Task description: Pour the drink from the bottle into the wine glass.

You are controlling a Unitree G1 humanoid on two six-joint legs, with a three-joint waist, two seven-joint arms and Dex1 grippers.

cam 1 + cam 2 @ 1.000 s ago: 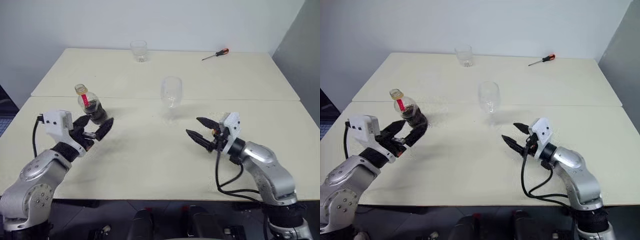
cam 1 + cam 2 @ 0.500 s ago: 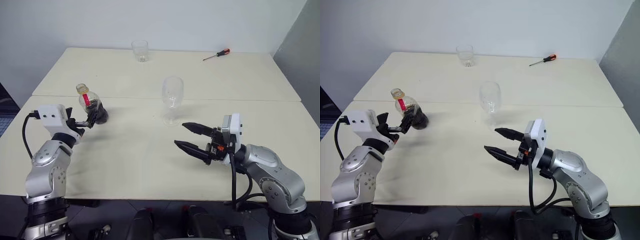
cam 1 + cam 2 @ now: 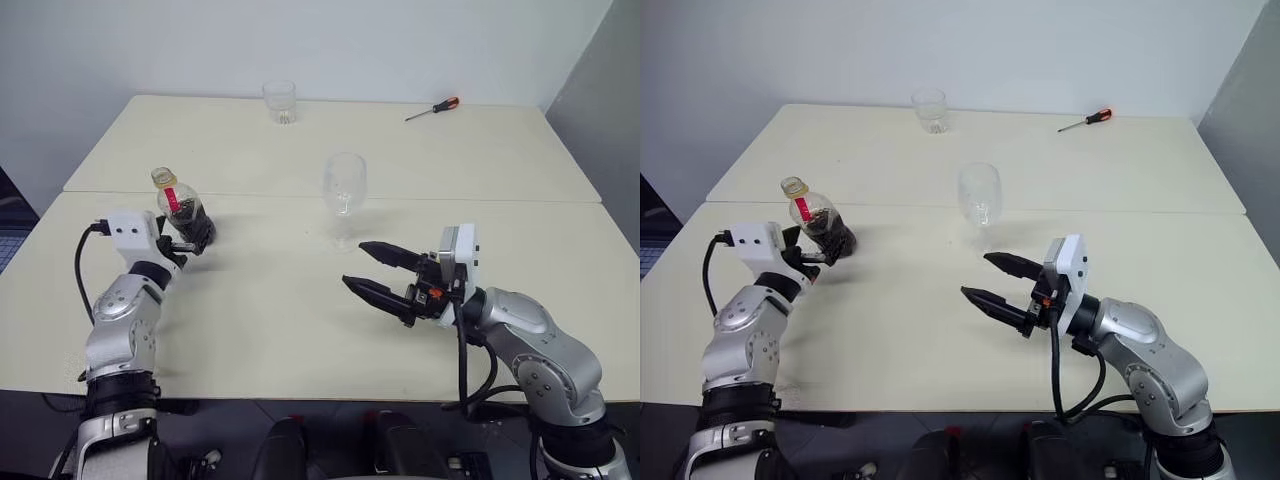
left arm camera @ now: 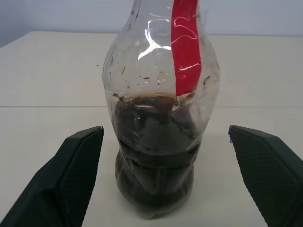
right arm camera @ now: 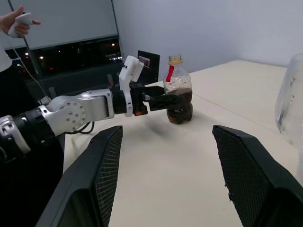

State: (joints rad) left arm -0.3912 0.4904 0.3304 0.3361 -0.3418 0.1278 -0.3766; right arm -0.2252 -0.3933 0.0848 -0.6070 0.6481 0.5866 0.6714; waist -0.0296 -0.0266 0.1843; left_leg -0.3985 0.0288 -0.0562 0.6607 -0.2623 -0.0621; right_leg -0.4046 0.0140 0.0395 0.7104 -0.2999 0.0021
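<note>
Clear plastic bottle [image 3: 182,207] upright on cream table [image 3: 300,330], near its left side, uncapped, red strip down the neck, dark drink [image 4: 154,161] filling the lower body. Left gripper [image 3: 189,240] level, spread wide, one finger on either side of the bottle's base, not touching. Wine glass [image 3: 343,195] upright mid-table, empty. Right gripper [image 3: 378,272] parted, empty, pointing left, just in front of the glass. Tumbler [image 3: 279,101] and screwdriver [image 3: 433,108] at far edge.
</note>
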